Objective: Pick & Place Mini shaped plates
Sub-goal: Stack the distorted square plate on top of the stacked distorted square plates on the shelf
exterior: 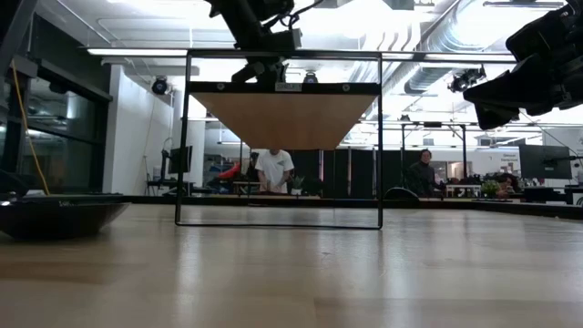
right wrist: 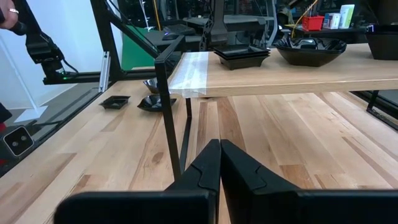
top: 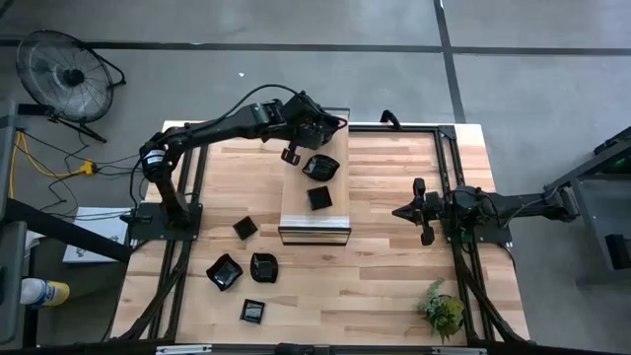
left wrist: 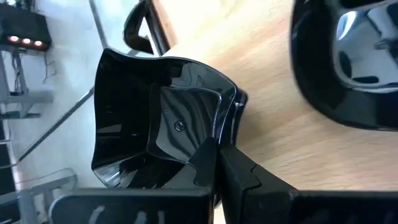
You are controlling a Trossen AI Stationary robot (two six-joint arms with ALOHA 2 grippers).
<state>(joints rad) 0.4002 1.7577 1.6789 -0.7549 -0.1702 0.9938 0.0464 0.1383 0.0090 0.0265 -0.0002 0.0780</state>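
My left gripper [top: 292,154] is over the far left corner of the raised wooden shelf [top: 315,219], shut on a mini shaped plate [left wrist: 155,124], a glossy black dish with a wavy rim. Two more black plates [top: 320,168] [top: 319,198] lie flat on the shelf top. Several others [top: 245,228] [top: 225,271] [top: 263,266] lie on the table, left of and nearer than the shelf. My right gripper [top: 399,211] waits shut, level above the table's right part, with nothing in it. My left gripper pinches the dish's rim [left wrist: 227,118] on its near side, one finger inside the hollow and one outside. The fingers slant down from the table's left. The dish is tilted, its hollow turned toward the wrist. Whether it touches the shelf I cannot tell.
The shelf stands on a thin black frame [exterior: 282,137]. A small green plant [top: 442,311] sits at the table's near right corner. Black rails [top: 449,177] run along the table's sides. A fan [top: 69,79] stands on the floor at far left. People stand far behind [exterior: 273,171].
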